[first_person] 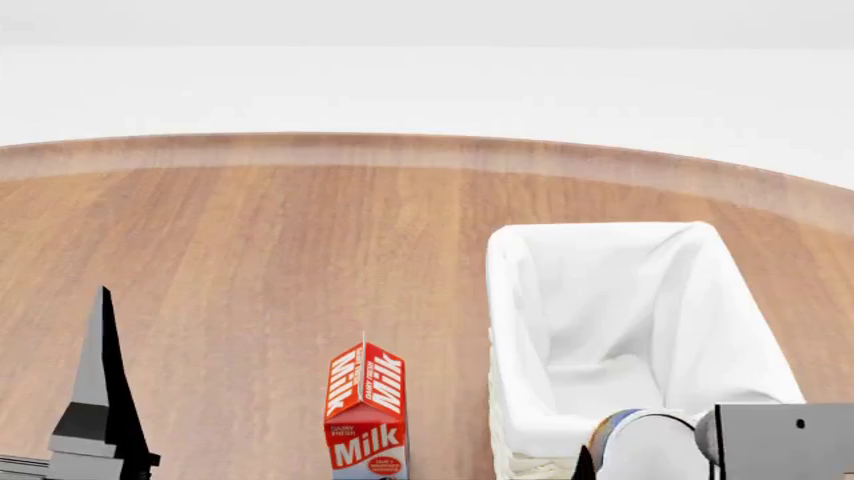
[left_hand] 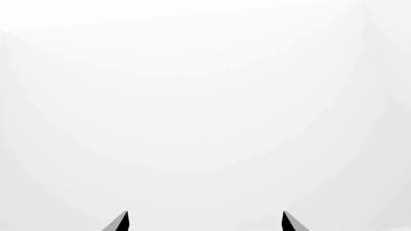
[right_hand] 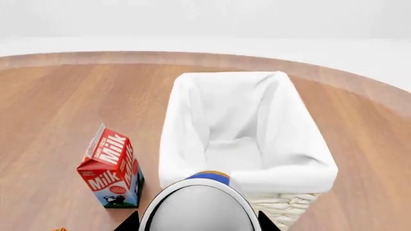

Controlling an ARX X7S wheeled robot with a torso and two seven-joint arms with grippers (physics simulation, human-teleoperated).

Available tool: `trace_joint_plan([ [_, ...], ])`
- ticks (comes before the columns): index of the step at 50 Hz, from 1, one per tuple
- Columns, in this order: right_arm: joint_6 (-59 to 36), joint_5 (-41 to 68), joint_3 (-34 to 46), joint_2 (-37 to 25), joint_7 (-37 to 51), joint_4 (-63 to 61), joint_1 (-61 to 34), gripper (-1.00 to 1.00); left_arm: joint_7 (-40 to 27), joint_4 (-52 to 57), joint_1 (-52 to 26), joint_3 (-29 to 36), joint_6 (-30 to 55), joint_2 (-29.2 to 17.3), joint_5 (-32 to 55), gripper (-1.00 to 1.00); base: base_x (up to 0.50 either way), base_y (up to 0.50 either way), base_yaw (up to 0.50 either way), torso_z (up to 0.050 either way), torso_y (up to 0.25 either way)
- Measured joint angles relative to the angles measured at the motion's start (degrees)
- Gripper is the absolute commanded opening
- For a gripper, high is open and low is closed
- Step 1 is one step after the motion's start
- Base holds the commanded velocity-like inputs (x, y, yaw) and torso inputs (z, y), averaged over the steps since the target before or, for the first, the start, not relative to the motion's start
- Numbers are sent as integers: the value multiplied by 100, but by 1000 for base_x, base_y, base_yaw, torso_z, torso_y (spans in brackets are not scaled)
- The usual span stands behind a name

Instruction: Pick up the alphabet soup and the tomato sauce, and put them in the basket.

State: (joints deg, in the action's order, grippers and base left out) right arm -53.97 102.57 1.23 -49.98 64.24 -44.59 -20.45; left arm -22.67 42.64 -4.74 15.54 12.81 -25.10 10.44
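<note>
At the far left of the head view the left pincer (first_person: 100, 400) stands upright over the wooden table (first_person: 267, 250), well apart from everything. Its own camera shows two dark fingertips (left_hand: 122, 222) spread wide over blank white, so it is open and holds nothing.

Next comes a red milk carton (first_person: 364, 410), standing upright just beside the near left corner of the basket (first_person: 514, 300). The basket's white liner looks empty inside as far as both views reach.

At the right, the right pincer (right_hand: 199, 226) is closed on the alphabet soup (right_hand: 200, 207): the can's pale silvery top fills the bottom of the wrist view, a blue and yellow edge of its label peeks out, and dark finger points flank it on each side. The can is held at the basket's near rim, seemingly not yet over the open interior.

The tomato sauce is not visible in any view.

The risk, as I judge it, is release too early: opened here, the can may strike the folded rim and roll off onto the table, or knock the milk carton over. A low forward push could also shove the basket.
</note>
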Motion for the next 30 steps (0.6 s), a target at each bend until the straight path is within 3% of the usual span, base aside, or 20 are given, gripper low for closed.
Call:
trace_joint_plan([
  [30, -396, -1077, 1153, 819, -650, 1611, -2138, -100, -28, -23, 23, -19, -57, -50, 45, 100, 0, 0, 0, 0, 1],
])
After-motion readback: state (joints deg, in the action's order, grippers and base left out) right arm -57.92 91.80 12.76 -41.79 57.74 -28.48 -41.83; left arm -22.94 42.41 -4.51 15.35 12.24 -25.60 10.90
